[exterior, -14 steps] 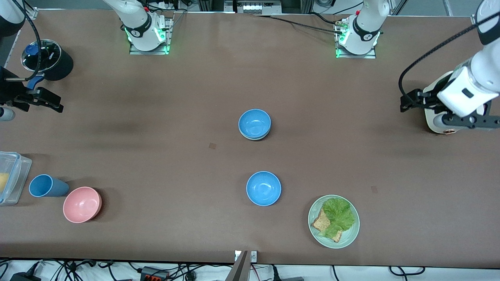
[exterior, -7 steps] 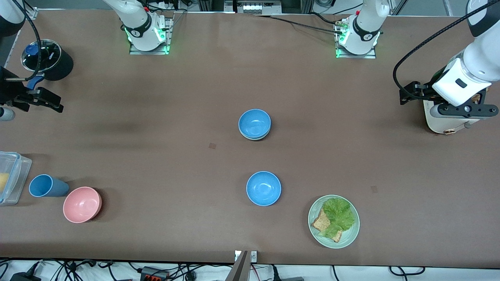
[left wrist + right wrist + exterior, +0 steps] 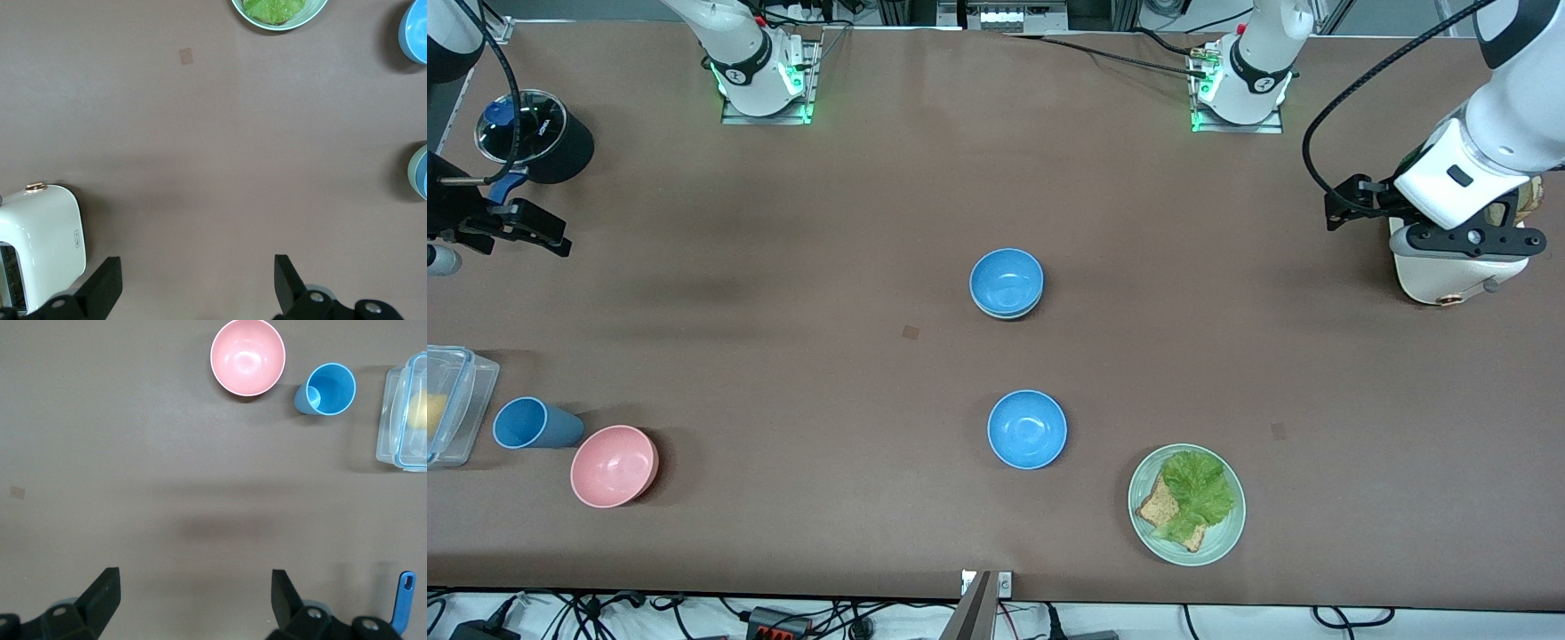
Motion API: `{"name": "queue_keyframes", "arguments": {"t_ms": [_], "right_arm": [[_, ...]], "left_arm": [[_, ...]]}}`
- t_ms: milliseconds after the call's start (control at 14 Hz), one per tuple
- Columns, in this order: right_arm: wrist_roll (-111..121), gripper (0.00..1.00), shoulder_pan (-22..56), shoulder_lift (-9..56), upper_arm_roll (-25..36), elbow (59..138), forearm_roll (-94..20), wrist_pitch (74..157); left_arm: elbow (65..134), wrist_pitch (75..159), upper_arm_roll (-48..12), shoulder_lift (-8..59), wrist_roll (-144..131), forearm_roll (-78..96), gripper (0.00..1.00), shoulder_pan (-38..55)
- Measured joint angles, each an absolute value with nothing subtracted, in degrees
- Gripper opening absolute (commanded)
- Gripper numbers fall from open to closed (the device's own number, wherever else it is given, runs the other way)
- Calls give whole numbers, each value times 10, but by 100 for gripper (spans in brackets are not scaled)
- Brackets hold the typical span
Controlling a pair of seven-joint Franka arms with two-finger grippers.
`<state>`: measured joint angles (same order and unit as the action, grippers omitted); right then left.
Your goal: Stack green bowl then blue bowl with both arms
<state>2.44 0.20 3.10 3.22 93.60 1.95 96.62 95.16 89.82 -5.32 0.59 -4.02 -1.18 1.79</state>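
While the blue bowl (image 3: pixel 1007 280) sits nested in the green bowl (image 3: pixel 1005 311) at frame center, the left gripper (image 3: pixel 1343 216) hovers released at the frame's right edge. At the frame's left edge, the right gripper (image 3: pixel 543 234) hovers with fingers spread.

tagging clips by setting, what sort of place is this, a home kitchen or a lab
Most likely a robotics lab staged with kitchenware: two arms bolted to a brown table, loose cables along its edge, and props such as a toaster and a plate of lettuce and bread.

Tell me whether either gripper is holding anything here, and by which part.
Nothing is held. The left gripper is open and empty over bare table beside the toaster; the right gripper is open and empty at its own end.
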Motion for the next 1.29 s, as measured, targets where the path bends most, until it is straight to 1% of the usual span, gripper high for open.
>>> {"name": "queue_keyframes", "arguments": {"t_ms": [286,500,643,1000,1286], "right_arm": [[24,100,2,31,32,936,20,966],[24,100,2,31,32,936,20,966],[24,100,2,31,32,936,20,966],[24,100,2,31,32,936,20,966],[24,100,2,31,32,936,20,966]], "left_arm": [[954,908,-53,5,-41,1,100,48],[987,1001,-49,5,-42,34,100,51],[1005,1023,-35,5,-42,35,100,49],[1010,1024,2,5,-42,35,100,47],[1010,1010,4,5,-42,35,100,47]]}}
